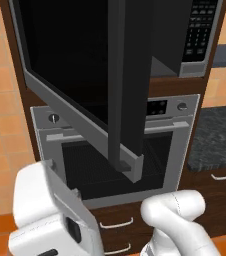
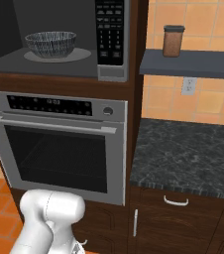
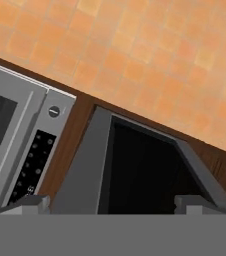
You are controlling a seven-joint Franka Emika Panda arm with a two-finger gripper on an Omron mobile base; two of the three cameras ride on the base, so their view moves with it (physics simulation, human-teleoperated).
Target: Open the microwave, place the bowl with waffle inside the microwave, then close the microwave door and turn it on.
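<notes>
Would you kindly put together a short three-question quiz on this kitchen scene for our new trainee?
1. True or false: the microwave door is shut.
2. Where is the bowl? A) on the dark counter B) inside the microwave C) on the shelf
3. Fill in: the brown jar stands on the ___ right of the microwave.

Key: 1 false, it hangs swung open. 2 B, on the turntable. 3 shelf.

microwave door [image 1: 75,60]: i see glossy black glass, matt grey metal frame
oven [image 2: 59,149]: brushed silver metal
counter [image 2: 188,158]: i read it as dark speckled stone
bowl [image 2: 50,43]: grey, ribbed pattern
</notes>
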